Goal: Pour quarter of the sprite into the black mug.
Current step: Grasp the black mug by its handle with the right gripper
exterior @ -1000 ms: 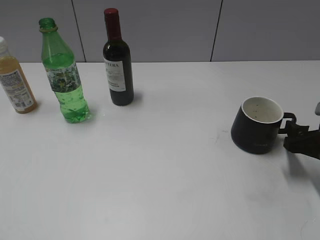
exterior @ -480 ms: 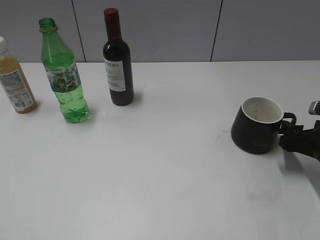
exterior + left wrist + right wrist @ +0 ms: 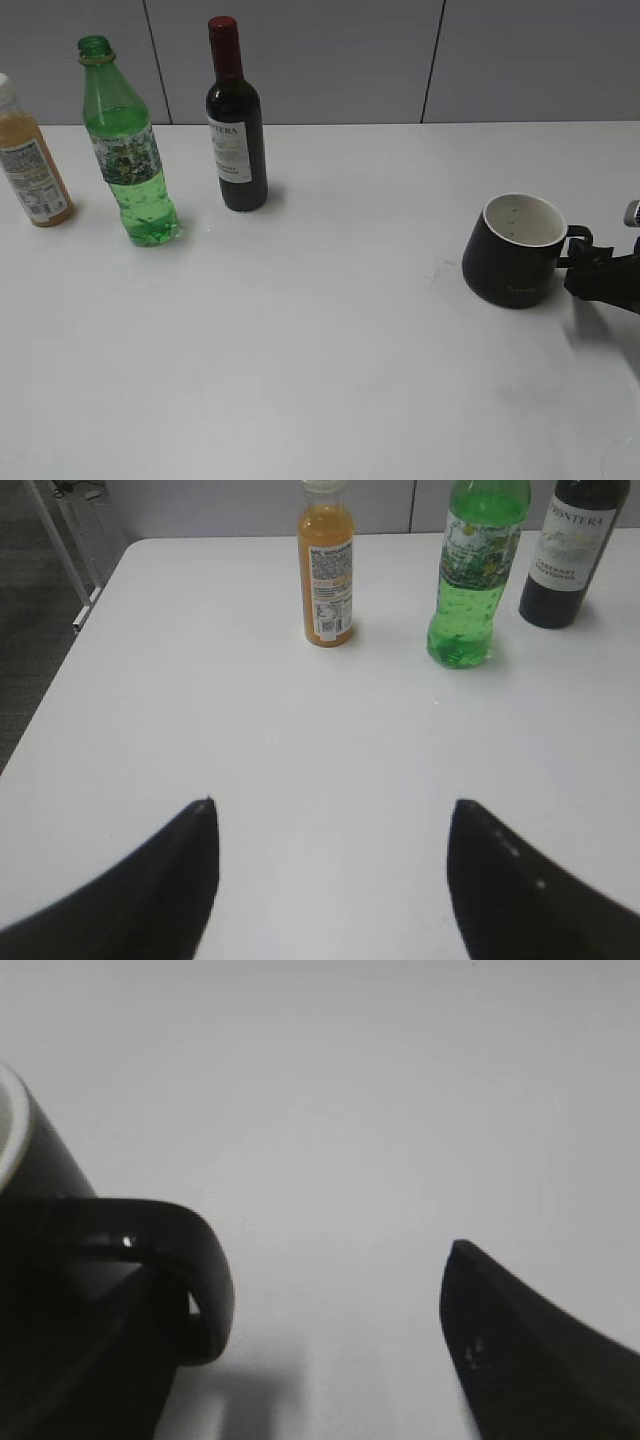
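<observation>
since the earlier frame the right gripper (image 3: 592, 268) has shifted slightly by the handle of the black mug (image 3: 512, 252); its jaws stand open around that handle, not clamped. the left gripper (image 3: 330, 865) hangs released, with the sprite (image 3: 472, 575) well ahead of it, capped and upright. step: securing the mug; next, the jaws must close.

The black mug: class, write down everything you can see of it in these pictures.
The black mug is squat and matte, dark outside and white inside, its body widening toward the base, with a faint small mark low on its side. It stands upright on the white table, right of centre, and looks empty apart from a few dark specks. Its small black handle points toward the right gripper, which is open beside it; whether they touch is unclear.
</observation>
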Tool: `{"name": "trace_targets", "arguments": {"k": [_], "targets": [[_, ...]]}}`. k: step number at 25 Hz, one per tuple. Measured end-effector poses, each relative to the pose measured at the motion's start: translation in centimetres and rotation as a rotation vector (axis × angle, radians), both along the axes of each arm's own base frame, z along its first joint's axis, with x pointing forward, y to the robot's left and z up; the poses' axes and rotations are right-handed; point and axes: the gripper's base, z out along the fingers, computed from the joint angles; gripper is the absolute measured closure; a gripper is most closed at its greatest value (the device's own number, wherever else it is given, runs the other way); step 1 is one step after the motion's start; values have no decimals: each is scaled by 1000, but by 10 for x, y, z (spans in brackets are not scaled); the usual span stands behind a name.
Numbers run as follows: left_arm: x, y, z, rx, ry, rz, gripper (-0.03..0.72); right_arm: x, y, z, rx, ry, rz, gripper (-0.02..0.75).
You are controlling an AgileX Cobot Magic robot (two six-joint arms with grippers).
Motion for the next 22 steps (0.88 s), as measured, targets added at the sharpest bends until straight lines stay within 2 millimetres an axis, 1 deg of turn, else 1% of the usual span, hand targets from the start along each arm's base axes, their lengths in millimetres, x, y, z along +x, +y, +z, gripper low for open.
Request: {"name": "trace_targets", "arguments": {"k": [4, 8, 14, 22], "targets": [[0, 0, 0, 0, 0, 0, 146, 0, -2, 0, -5, -1, 12, 144], [0, 0, 0, 0, 0, 0, 146, 7, -2, 0, -7, -15, 27, 144], [0, 0, 0, 0, 0, 0, 146, 17, 1, -11, 5, 1, 57, 145], [0, 0, 0, 0, 0, 0, 146, 26, 1, -13, 6, -16, 59, 146]]}}
